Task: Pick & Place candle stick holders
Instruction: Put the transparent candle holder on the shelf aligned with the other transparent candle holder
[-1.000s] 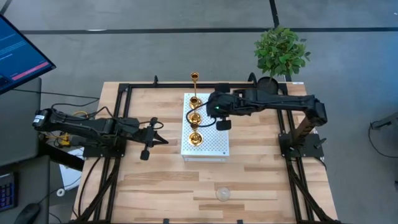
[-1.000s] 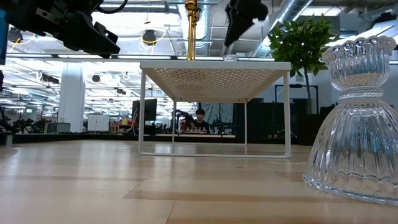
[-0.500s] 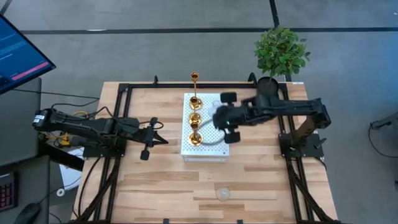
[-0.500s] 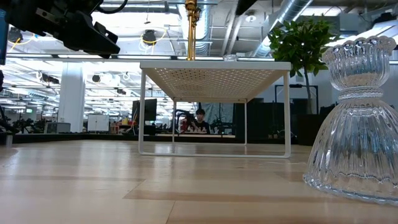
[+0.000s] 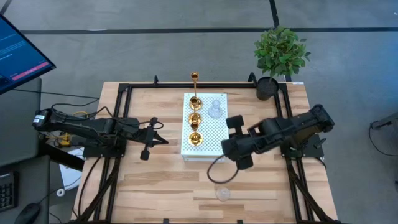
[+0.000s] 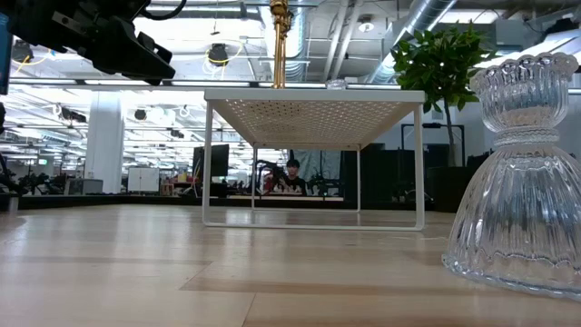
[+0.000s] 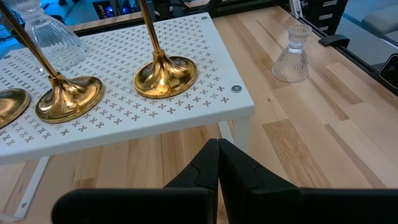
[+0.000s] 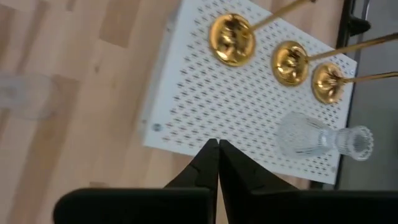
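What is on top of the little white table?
The white table holds three gold candle holders in a row and one glass holder. Nothing shows beneath it, though its legs hide a little.

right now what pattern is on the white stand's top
Small cross-shaped perforations in rows across the white stand, clearest in the left wrist view.

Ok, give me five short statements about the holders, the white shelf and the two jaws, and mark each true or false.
1. Three gold holders stand on the white shelf. True.
2. A glass holder on the shelf stands beside the gold ones. True.
3. The right gripper has its jaws shut on a glass holder. False: the jaws are shut on nothing.
4. No holder is left on the wooden table. False: a glass holder on the table stands near the front edge.
5. The left gripper hangs over the shelf. False: it is off to the shelf's left, jaws shut.
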You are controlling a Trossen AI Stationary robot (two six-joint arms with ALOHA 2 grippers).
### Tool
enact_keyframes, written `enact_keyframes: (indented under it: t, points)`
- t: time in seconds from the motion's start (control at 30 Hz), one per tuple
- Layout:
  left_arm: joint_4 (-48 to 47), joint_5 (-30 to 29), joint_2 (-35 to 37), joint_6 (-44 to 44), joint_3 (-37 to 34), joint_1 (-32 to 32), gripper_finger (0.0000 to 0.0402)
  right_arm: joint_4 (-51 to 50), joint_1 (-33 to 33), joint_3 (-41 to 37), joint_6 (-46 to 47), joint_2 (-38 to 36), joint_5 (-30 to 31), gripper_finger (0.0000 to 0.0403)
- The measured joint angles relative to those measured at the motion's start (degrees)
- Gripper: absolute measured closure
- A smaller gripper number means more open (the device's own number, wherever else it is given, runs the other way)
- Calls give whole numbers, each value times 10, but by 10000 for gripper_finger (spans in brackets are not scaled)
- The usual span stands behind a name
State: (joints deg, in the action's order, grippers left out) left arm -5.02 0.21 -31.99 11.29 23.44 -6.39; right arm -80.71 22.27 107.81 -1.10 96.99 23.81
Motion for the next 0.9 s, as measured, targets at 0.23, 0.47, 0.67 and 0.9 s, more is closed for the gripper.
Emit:
enact_keyframes:
  t: [0.23,0.47,0.67,0.9]
  points:
    - [0,0,0,0,0,0,394,21,55,-1,59,0,0,402]
    - [0,0,0,0,0,0,394,128,89,-78,67,0,-44,403]
    - [0,0,0,0,0,0,394,224,92,-171,102,0,-89,403]
    - [0,0,0,0,0,0,394,287,79,-216,102,1,-146,403]
